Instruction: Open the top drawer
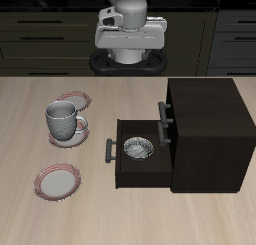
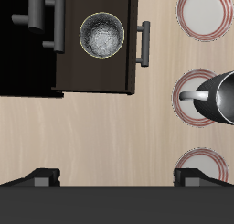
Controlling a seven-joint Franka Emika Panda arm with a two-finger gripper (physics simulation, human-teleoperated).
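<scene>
Spread wide and gripping nothing, the claw (image 1: 130,59) hangs at the top centre of the exterior frame, so the reach for the drawer is not yet begun. The next move, I judge, is to descend to the top drawer (image 1: 165,110), shut in the cabinet (image 1: 210,129) at frame right, and pinch its grey handle (image 1: 163,113) above the pulled-out drawer (image 1: 118,167) holding a bowl (image 1: 137,149). Bare worktop (image 1: 130,99) lies between, with the mug (image 1: 63,121) and plates (image 1: 57,179) well apart at frame left.
</scene>
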